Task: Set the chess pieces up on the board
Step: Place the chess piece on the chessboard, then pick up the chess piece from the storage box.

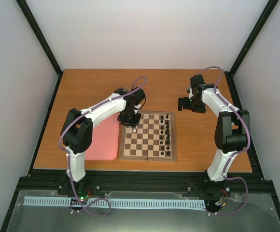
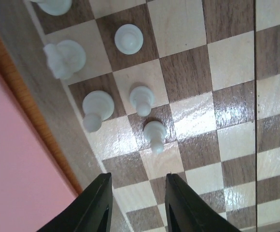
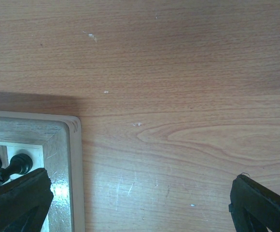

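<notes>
Left gripper (image 2: 137, 205): Its two black fingers (image 2: 95, 208) are apart. Nothing is between them. Only squares of the board (image 2: 227, 72) show in the gap. The fingers sit at the bottom of the left wrist picture.
Left gripper place: In the top picture it hangs over the upper left corner of the board.
White chess pieces (image 2: 142, 100): Six of them show in the upper left part of the left wrist picture. They stand on squares close to the left rim of the board. One is cut off by the top edge of the picture. The lowest one is just above the gap between the fingers and does not touch them.
Board: It lies flat on the table (image 1: 82, 87) in the middle of the top picture, between the two arms. It has light and dark brown squares and a tan rim.
Black chess pieces (image 1: 167, 131): They stand along the right side of the board in the top picture. Two show in the lower left corner of the right wrist picture.
Pink tray (image 1: 104, 140): It lies just beside the left side of the board, under the left arm.
Right gripper (image 3: 137, 208): Its fingers are far apart, one in each lower corner of the right wrist picture. Only the brown wood of the table and a bit of the board's rim show between them.
Right gripper place: In the top picture it hangs over the table, just past the upper right corner of the board.
</notes>
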Controlling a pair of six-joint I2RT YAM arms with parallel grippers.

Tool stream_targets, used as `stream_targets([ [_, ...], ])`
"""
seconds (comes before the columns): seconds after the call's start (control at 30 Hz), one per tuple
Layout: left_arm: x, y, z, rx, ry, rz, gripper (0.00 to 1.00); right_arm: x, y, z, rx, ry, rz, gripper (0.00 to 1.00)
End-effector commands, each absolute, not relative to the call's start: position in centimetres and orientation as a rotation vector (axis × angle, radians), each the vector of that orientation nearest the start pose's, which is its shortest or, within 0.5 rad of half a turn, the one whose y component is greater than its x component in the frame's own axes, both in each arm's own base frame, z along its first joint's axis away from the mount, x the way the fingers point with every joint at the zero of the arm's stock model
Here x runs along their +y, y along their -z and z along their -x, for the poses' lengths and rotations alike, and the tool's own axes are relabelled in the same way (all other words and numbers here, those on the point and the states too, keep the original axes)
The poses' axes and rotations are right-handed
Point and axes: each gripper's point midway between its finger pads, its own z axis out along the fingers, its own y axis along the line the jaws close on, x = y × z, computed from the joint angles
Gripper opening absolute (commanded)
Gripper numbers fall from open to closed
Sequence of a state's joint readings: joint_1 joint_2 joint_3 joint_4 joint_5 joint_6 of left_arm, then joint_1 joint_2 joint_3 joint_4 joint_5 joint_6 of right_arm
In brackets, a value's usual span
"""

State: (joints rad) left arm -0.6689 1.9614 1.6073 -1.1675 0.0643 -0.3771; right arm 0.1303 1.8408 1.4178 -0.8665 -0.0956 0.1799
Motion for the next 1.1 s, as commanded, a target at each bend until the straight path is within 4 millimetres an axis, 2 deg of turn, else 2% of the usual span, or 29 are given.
stream_targets([
  [0.0,-24.1,-13.7,-30.3,2.966,0.114,-0.441,0.36,6.6,-9.3,-40.3,2.843,-0.203,-0.053,1.0],
  [0.1,-21.8,-15.9,-31.6,2.924,0.068,-0.362,0.43,6.8,-9.2,-40.3,2.841,-0.224,-0.062,1.0],
  [0.2,-18.9,-16.6,-33.1,2.915,0.079,-0.239,0.46,7.1,-9.1,-40.3,2.84,-0.252,-0.071,1.0],
  [0.3,-15.8,-16.2,-34.8,2.908,0.04,-0.137,0.51,7.2,-9.3,-40.4,2.835,-0.258,-0.066,1.0],
  [0.47,-11.6,-13.4,-36.6,2.946,0.04,0.012,0.54,7.3,-9.5,-40.5,2.83,-0.261,-0.06,1.0],
  [0.73,-8.7,-9.6,-38.4,2.979,0.005,0.125,0.54,7.2,-9.8,-40.6,2.831,-0.256,-0.063,1.0],
  [1.07,-7.7,-8.1,-39.9,2.978,-0.046,0.159,0.54,7.2,-9.9,-41.0,2.836,-0.247,-0.058,1.0],
])
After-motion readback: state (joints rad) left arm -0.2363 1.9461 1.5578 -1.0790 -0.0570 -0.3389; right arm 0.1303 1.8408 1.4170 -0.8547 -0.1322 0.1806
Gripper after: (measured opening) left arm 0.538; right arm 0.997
